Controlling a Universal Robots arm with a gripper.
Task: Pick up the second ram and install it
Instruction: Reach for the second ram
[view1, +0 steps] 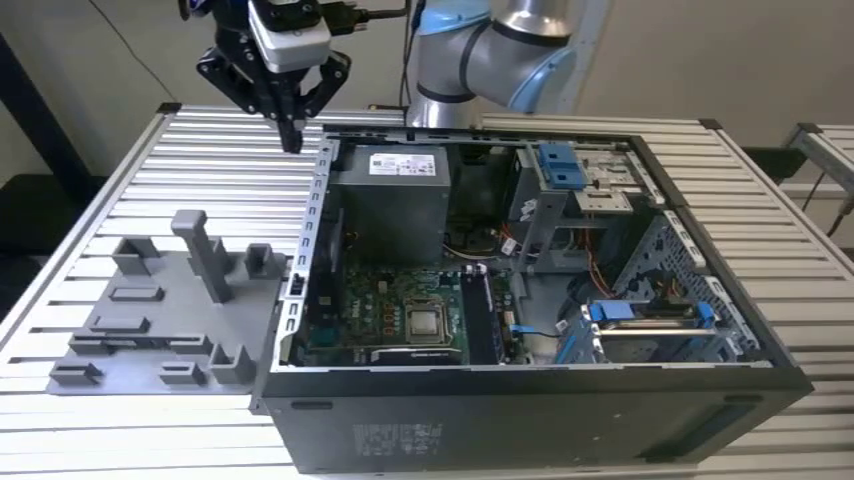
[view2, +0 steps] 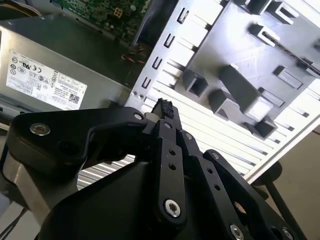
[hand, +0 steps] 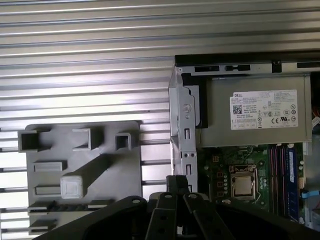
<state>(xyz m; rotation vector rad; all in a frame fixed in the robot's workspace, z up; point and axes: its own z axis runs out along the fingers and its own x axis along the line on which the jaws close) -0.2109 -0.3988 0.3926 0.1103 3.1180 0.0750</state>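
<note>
My gripper (view1: 288, 138) hangs high over the slatted table, behind the grey holder tray (view1: 147, 300) and off the rear corner of the open computer case (view1: 534, 410) on the exterior view's left. Its black fingers (view2: 165, 107) are pressed together with nothing between them. A long, thin blue-green stick (hand: 291, 180) stands upright in the memory slots of the green motherboard (hand: 220, 167), far from the gripper. I cannot tell whether this stick (view1: 505, 318) is the second ram. The tray's long slots (hand: 70, 205) look dark; what they hold is unclear.
The grey power supply (view1: 387, 200) fills the case's rear on the exterior view's left. Blue drive brackets (view1: 561, 165) and cables sit on the exterior view's right. One tall post rises from the tray. The robot arm's base (view1: 481, 60) stands behind the case.
</note>
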